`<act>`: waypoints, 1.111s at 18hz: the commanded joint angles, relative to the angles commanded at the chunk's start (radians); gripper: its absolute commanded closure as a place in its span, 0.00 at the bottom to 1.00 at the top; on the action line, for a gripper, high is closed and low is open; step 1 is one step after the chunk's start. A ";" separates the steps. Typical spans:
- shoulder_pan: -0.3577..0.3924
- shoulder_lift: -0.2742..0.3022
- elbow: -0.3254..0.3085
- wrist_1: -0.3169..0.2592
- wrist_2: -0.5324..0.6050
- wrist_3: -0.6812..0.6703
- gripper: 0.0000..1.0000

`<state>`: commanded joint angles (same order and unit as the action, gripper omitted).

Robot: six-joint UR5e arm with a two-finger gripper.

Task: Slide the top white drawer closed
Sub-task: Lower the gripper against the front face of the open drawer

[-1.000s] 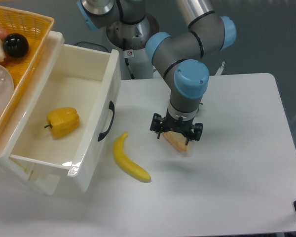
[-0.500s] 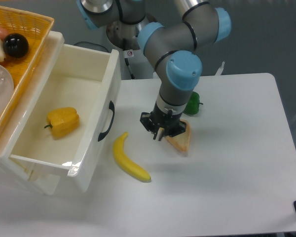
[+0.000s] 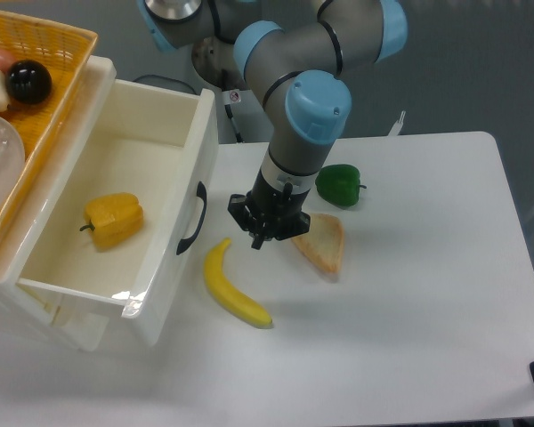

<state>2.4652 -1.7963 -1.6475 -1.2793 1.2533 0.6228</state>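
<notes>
The top white drawer [image 3: 196, 151] stands pulled far out of the cabinet at the left. Its front panel carries a curved black handle [image 3: 194, 220]. A yellow bell pepper [image 3: 114, 219] lies inside it. My gripper [image 3: 263, 238] hangs over the table to the right of the drawer front, apart from the handle, between the drawer and a toast slice. Its fingers point down and look close together with nothing between them. The lower drawer is hidden under the open one.
A banana [image 3: 234, 286] lies on the table just right of the drawer front. A toast slice [image 3: 324, 245] and a green bell pepper [image 3: 339, 185] lie right of the gripper. An orange basket [image 3: 44, 98] with several round objects sits on the cabinet top.
The arm has swung left, carrying the gripper from above the toast slice toward the drawer front. The green pepper has come into view behind it. The drawer has not moved.
</notes>
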 joint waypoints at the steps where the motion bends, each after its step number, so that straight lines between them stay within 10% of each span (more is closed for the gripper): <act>1: -0.008 -0.002 0.000 -0.002 -0.006 0.000 1.00; 20: -0.045 -0.005 0.002 -0.166 -0.090 0.078 1.00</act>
<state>2.4207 -1.8009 -1.6460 -1.4450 1.1628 0.7010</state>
